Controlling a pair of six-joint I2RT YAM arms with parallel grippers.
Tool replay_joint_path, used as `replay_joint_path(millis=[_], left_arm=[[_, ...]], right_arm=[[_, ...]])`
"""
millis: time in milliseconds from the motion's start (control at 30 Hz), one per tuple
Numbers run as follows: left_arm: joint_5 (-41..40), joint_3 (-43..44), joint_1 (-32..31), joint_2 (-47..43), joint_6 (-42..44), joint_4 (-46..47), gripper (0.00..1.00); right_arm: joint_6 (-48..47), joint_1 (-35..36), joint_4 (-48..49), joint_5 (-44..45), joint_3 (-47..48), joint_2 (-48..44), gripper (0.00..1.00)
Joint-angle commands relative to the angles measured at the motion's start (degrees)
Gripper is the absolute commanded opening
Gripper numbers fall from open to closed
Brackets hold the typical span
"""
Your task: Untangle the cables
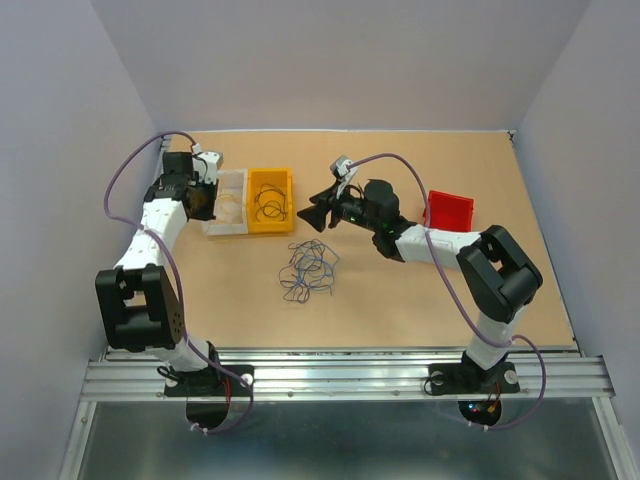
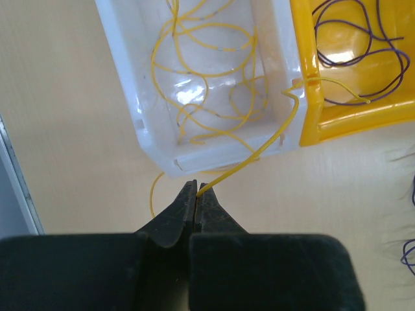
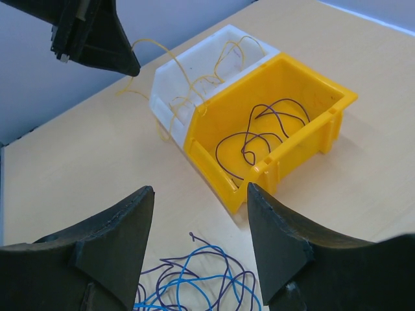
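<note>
A loose tangle of thin blue and purple cables [image 1: 310, 270] lies on the table between the arms, and it also shows at the bottom of the right wrist view [image 3: 194, 288]. My left gripper [image 2: 196, 188] is shut on a thin yellow cable [image 2: 258, 153], just in front of the white bin [image 2: 149, 129]. That strand runs over the bin's rim to more yellow loops inside. My right gripper [image 3: 201, 194] hangs open above the table, just right of the yellow bin [image 3: 214, 162], behind the tangle. Nothing is between its fingers. A purple cable [image 3: 259, 139] lies coiled in the yellow bin.
The white bin [image 1: 212, 225] and the yellow bin [image 1: 288, 205] stand side by side at the back left. A red bin [image 1: 448, 210] sits at the right, behind the right arm. The left gripper's tip [image 3: 126, 65] shows at the top left of the right wrist view.
</note>
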Motion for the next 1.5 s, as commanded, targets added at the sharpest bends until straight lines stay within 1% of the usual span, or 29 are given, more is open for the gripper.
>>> replay_joint_path(millis=[0,167,267,333,367,467,567,600,667,700,900,1033,1100,1133,1200,1333,1367,1433,1467], left_arm=[[0.65,-1.78,0.27,-6.98,1.94,1.56,0.00],[2.68,0.77,0.27,-10.06,3.53,-5.03,0.00],[-1.44,-0.19,0.18,-10.77,4.32,-5.48,0.00],[-3.47,-1.51,0.27,-10.69,4.84,-4.17,0.00],[-5.22,-3.34,0.27,-10.60,5.11,-1.81,0.00],[-5.59,-5.37,0.27,-8.58,5.02,0.75,0.00],[-5.85,-6.17,0.27,-5.07,5.20,3.39,0.00],[-6.46,-6.17,0.36,-2.97,5.20,4.09,0.00],[-8.56,-6.34,0.44,-1.38,4.93,6.28,0.00],[-8.40,-6.35,0.53,-0.41,5.02,6.56,0.00],[-8.66,-8.89,0.71,-2.60,5.46,6.56,0.00],[-2.17,-9.34,0.62,-6.90,6.34,3.14,0.00],[4.05,-6.54,0.53,-9.01,6.52,-0.45,0.00],[4.08,-6.52,0.53,-9.36,6.43,-0.47,0.00],[6.71,-3.37,0.62,-9.54,5.73,-2.14,0.00],[12.07,3.04,0.62,-6.65,3.89,-3.98,0.00],[14.87,6.02,0.53,-5.77,3.53,-4.60,0.00],[16.73,8.93,0.53,-2.61,1.96,-4.43,0.00],[16.65,11.82,0.53,-1.64,1.42,-3.47,0.00]], right_arm=[[-0.85,0.10,1.66,0.35,-1.01,-2.61,0.65],[-0.77,0.10,1.66,0.52,-0.92,-2.43,0.65],[-0.94,0.19,1.75,0.52,-1.36,-2.87,0.65],[-1.03,0.10,1.66,0.52,-1.54,-3.22,0.65],[-1.03,0.10,1.66,0.61,-1.54,-3.31,0.65],[-1.03,0.19,1.66,0.52,-1.63,-3.31,0.65],[-1.12,0.10,1.75,0.43,-1.72,-3.40,0.65],[-1.12,0.10,1.75,0.43,-1.80,-3.49,0.65],[-1.29,0.10,1.66,0.52,-2.07,-3.75,0.65],[-1.29,0.10,1.74,0.70,-2.07,-3.84,0.65],[-1.56,0.19,1.66,1.05,-2.42,-4.10,0.65],[-1.38,0.10,1.66,0.87,-2.07,-3.84,0.65],[-1.12,0.10,1.66,0.44,-1.63,-3.40,0.65],[-0.94,0.10,1.74,0.26,-1.54,-3.31,0.65],[-0.86,0.10,1.75,-0.01,-1.28,-2.87,0.65],[-0.77,0.10,1.66,-0.01,-0.93,-2.61,0.65],[-0.77,0.10,1.66,-0.01,-0.93,-2.61,0.65],[-0.85,0.10,1.66,0.08,-0.93,-2.61,0.65],[-0.86,0.10,1.74,0.17,-1.01,-2.61,0.65]])
